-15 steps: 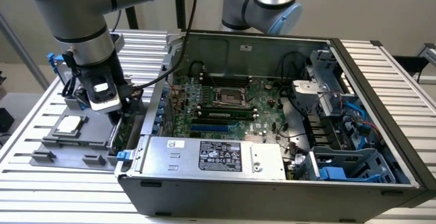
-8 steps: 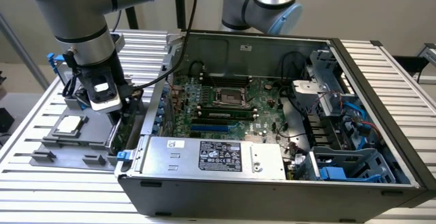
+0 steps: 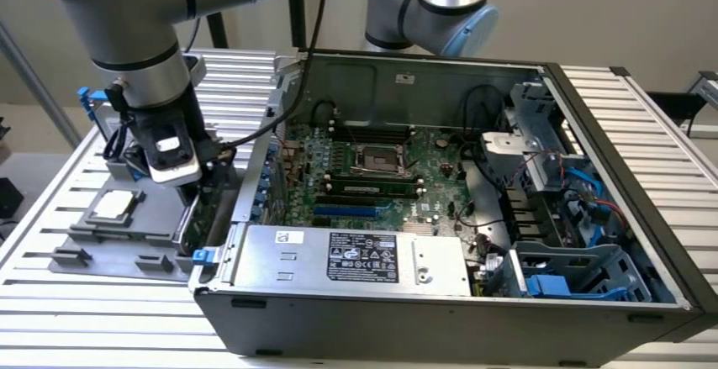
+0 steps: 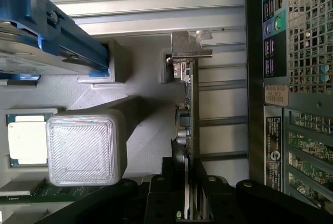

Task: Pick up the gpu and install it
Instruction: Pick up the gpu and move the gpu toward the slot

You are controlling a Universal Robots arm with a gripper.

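The thin green circuit-board gpu with its silver metal end bracket stands on edge in a slot of the grey plastic fixture tray, just beside the outer wall of the open black computer case. The black gripper hangs directly over the card. In the wrist view the gripper sits astride the upper edge of the gpu, at the end away from the bracket. Whether it is already pinching the board or only bracketing it cannot be told. The step in hand looks like the grasp itself. It goes best if the gripper is squared to the board, so that the pressure lands on flat circuit board and not on the small parts along its face. It should also be centred, so the card does not tip in its slot. Farther from the case on the same tray lie the small square silver CPU chip and the silver hard drive with blue side rails, both well apart from the grasp.
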